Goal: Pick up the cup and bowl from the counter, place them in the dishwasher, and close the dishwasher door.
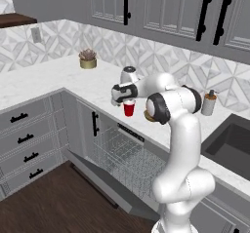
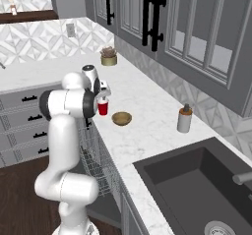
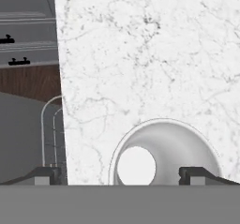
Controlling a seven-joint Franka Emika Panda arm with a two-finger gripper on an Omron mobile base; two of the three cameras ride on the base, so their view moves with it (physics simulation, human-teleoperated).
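Note:
The red cup (image 1: 129, 108) stands upright on the white marble counter (image 1: 49, 81) near its front edge, above the dishwasher. My gripper (image 1: 127, 98) hangs open just over the cup's rim. In the hand view the gripper (image 3: 121, 174) looks straight down into the cup (image 3: 173, 143), which sits toward the right fingertip (image 3: 197, 174). The tan bowl (image 2: 121, 118) rests on the counter (image 2: 147, 126) just right of the cup (image 2: 103, 108); in the left base view my arm hides most of the bowl (image 1: 148, 116). The dishwasher door (image 1: 107, 183) lies dropped open, with the wire rack (image 1: 122, 154) showing.
A grey soap dispenser (image 2: 184, 119) stands beside the dark sink (image 2: 197, 180). A small potted plant (image 1: 88, 59) sits at the back by the wall. Grey drawers (image 1: 24, 139) with black handles are left of the dishwasher. Upper cabinets hang above.

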